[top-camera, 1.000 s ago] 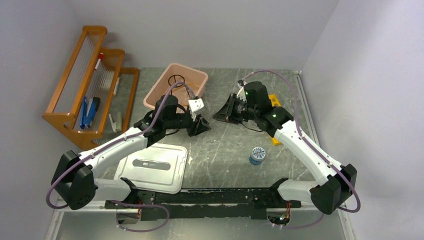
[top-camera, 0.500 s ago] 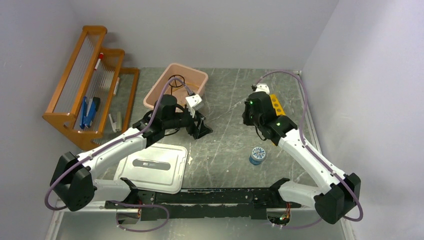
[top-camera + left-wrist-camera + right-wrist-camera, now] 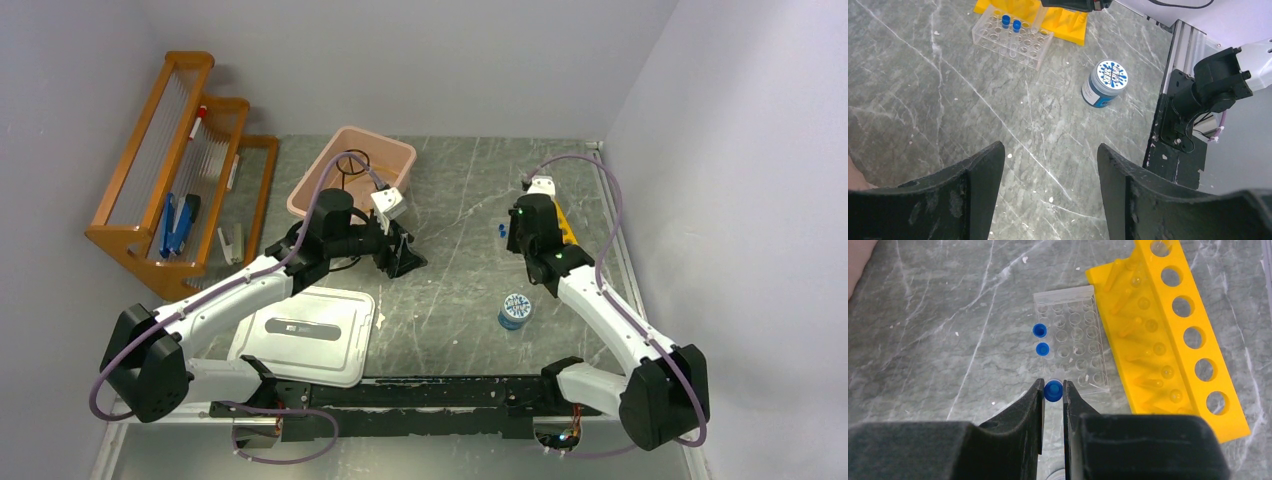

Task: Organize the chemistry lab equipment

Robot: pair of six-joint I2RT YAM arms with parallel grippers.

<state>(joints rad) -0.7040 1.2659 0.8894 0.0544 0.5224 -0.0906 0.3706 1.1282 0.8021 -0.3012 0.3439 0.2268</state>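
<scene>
The right gripper (image 3: 1053, 396) is clamped on a blue-capped vial (image 3: 1053, 389), just over the near edge of the clear tray (image 3: 1075, 347) beside the yellow rack (image 3: 1173, 340). The step seems to be loading vials. Next, it should line the vial up over a free hole and lower it. The left gripper (image 3: 1048, 170) stands apart, empty.

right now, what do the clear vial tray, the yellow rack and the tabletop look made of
Clear vial tray: transparent plastic, likely acrylic; glossy, table shows through the wells.
Yellow rack: opaque moulded plastic, uniform colour, soft sheen.
Tabletop: grey with white veins, matte; stone or a stone-print laminate, cannot tell which.
</scene>
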